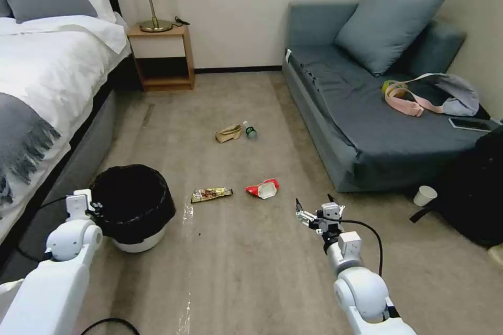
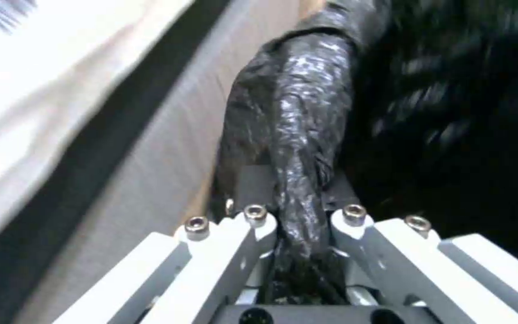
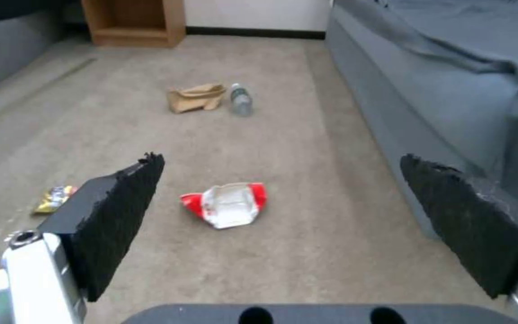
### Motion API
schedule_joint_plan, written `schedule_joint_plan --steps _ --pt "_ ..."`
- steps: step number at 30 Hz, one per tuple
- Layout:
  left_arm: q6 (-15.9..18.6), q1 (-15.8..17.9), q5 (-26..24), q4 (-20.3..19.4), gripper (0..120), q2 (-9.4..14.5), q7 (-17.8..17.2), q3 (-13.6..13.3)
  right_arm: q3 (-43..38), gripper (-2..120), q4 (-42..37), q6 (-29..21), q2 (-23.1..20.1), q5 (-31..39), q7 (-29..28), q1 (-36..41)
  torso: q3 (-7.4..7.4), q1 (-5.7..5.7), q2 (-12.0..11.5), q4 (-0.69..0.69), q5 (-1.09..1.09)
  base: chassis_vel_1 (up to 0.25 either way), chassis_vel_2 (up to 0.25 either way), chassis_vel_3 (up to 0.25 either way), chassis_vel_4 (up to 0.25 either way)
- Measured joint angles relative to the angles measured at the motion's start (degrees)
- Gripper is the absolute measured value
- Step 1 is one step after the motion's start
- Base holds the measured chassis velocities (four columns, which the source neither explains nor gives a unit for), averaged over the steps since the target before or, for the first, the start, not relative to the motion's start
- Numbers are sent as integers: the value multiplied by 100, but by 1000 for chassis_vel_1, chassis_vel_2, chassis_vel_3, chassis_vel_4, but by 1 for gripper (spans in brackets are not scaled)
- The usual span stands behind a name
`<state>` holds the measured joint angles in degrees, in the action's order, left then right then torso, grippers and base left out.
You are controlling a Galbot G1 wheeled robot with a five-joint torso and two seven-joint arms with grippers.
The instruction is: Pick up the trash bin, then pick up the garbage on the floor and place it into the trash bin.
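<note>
1. Left claw point(image 1: 94, 205) sits at the near-left rim of the bin point(image 1: 135, 209), beside the bed point(image 1: 47, 78). The left wrist view shows it clenched on the bag-covered rim point(image 2: 298, 148), one finger each side of the lip. That pinch looks meant for carrying the bin by its edge.
2. Bin seems slightly tilted, white base point(image 1: 137, 243) low by the carpet; can't tell if it's off the floor point(image 1: 251, 272).
3. Gold wrapper point(image 1: 211, 194) lies flat on the floor just right of the bin.
4. Red wrapper point(image 1: 263, 188) lies right of that, crumpled, directly ahead of the right claw and nearest to it. Judged the likely first pick.
5. Farther back, the paper bag point(image 1: 228, 133) and the bottle point(image 1: 250, 130) lie side by side, about touching, between bed and sofa point(image 1: 367, 115).
6. Right claw point(image 1: 314, 208) hangs low over the carpet, released, pads point(image 3: 121, 216) spread wide. The red wrapper is framed between them in the right wrist view but well ahead, nothing held.
7. All five litter pieces, counting the paper cup by the backpack, are on the floor, none in the bin.
</note>
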<state>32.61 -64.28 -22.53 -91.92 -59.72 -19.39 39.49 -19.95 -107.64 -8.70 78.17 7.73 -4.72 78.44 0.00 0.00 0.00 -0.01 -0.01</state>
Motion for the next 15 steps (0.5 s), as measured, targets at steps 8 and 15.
schedule_joint_plan --steps 8,15 --pt "-238 -736 667 -1009 4 -63 88 574 137 100 -10 91 54 203 -55 -4 0 0 0 1 1 0 0 0 0" --pt "-436 -1459 896 -1671 4 -250 142 975 199 100 119 209 71 348 14 -3 -1 0 0 2 1 0 0 0 0"
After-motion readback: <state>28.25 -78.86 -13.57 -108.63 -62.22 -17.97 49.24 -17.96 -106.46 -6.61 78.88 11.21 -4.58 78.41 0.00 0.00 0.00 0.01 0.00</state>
